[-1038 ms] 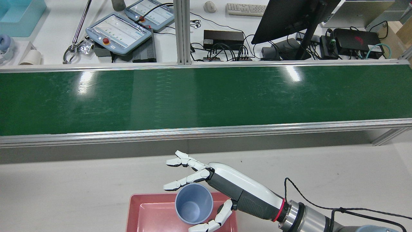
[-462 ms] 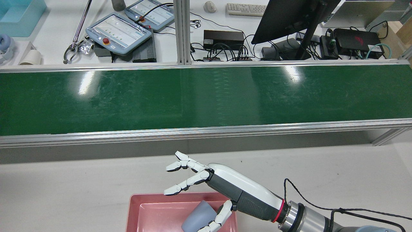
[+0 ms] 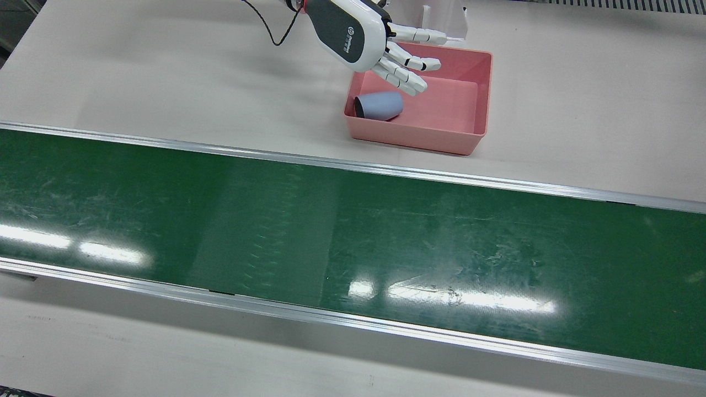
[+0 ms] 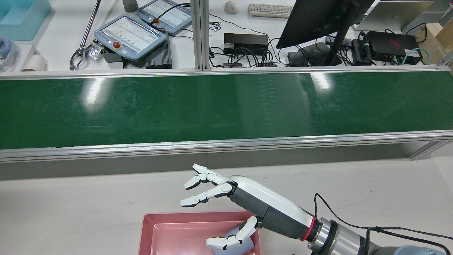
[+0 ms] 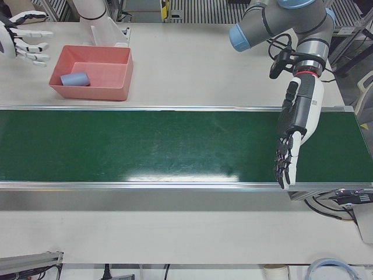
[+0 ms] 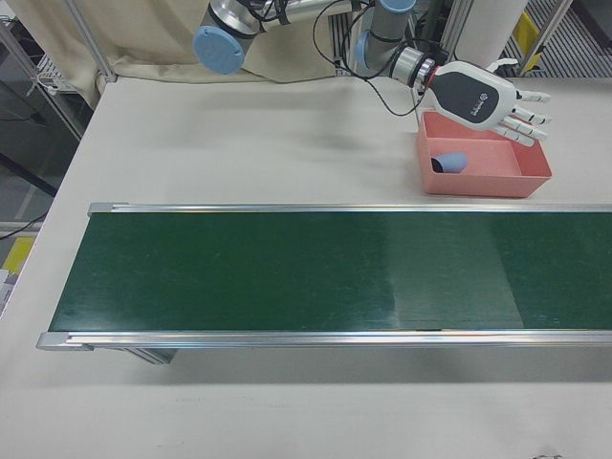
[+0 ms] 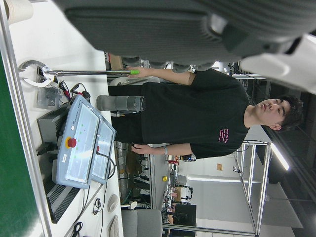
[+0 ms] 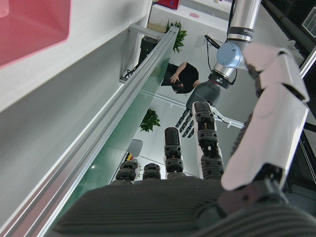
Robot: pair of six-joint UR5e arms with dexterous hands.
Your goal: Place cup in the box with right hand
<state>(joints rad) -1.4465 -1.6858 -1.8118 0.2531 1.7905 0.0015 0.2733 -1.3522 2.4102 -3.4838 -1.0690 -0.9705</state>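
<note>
A blue-grey cup lies on its side in the pink box, at the end nearest my right arm, mouth towards the box wall. My right hand hovers just above that end, open, fingers spread, touching nothing. From behind, the hand partly hides the cup in the box. The right-front view shows hand, cup and box the same way. My left hand hangs open, fingers pointing almost level, over the far end of the belt, away from the cup.
The green conveyor belt runs the table's length beside the box. A white bracket stands behind the box. Beyond the belt are teach pendants, a monitor and cables. A person stands at that desk.
One second ago my right hand held the cup upright over the box. The cup tipped and dropped; it now lies on its side inside, and the hand has opened and risen slightly.
</note>
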